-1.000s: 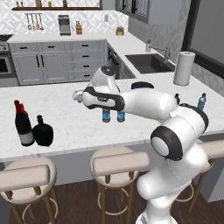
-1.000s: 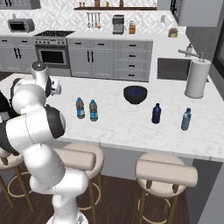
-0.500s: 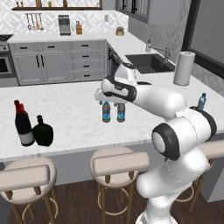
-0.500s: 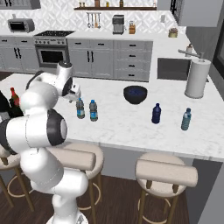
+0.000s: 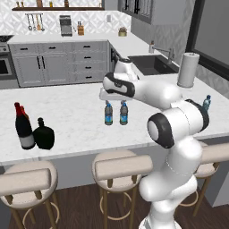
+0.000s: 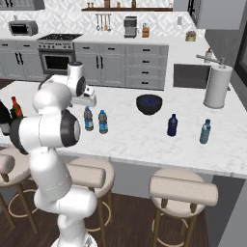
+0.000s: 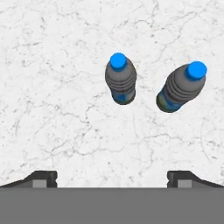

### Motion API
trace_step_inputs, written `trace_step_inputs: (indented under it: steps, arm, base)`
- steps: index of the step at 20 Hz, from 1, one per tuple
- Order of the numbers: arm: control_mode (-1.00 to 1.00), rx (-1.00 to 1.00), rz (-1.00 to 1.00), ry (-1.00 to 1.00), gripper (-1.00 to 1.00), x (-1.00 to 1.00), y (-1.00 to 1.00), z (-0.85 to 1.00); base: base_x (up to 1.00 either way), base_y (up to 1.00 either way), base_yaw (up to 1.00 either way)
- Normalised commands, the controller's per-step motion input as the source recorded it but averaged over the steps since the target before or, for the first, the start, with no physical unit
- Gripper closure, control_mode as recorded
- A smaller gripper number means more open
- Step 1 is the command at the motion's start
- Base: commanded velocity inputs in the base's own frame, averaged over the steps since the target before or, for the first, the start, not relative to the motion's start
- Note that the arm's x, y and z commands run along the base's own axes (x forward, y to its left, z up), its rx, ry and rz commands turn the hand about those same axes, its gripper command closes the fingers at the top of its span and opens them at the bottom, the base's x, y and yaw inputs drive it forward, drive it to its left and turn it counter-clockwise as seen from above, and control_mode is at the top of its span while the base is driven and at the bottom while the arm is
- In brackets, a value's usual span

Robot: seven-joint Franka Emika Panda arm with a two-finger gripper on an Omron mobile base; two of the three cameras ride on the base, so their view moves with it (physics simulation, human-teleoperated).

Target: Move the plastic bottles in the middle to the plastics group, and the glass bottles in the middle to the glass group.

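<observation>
Two clear water bottles with blue labels stand side by side mid-counter, the left one and the right one. My gripper hovers above and to one side of them, open, with nothing between its fingertips. The squat black bottle stands at the left beside the red-topped wine bottles. Far right stand the dark-blue bottle and the teal bottle.
A dark bowl sits between the water bottles and the plastics group. A paper towel roll stands by the sink. Stools line the counter's near edge.
The arm has swung right, from near the glass group side to near the two water bottles. No bottle has moved.
</observation>
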Motion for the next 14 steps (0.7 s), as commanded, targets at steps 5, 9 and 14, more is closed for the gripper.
trace_step_inputs:
  steps: [5,9,14]
  arm:
    - [-1.0,-0.01,0.0,0.0,-1.0,0.23,-0.09,-0.22]
    - [-1.0,0.0,0.0,0.0,-1.0,0.27,-0.01,-0.33]
    - [-1.0,-0.01,0.0,-0.03,-1.0,0.39,0.01,-0.28]
  base:
    - [0.0,0.0,0.0]
    - [0.0,0.0,0.0]
    - [0.0,0.0,0.0]
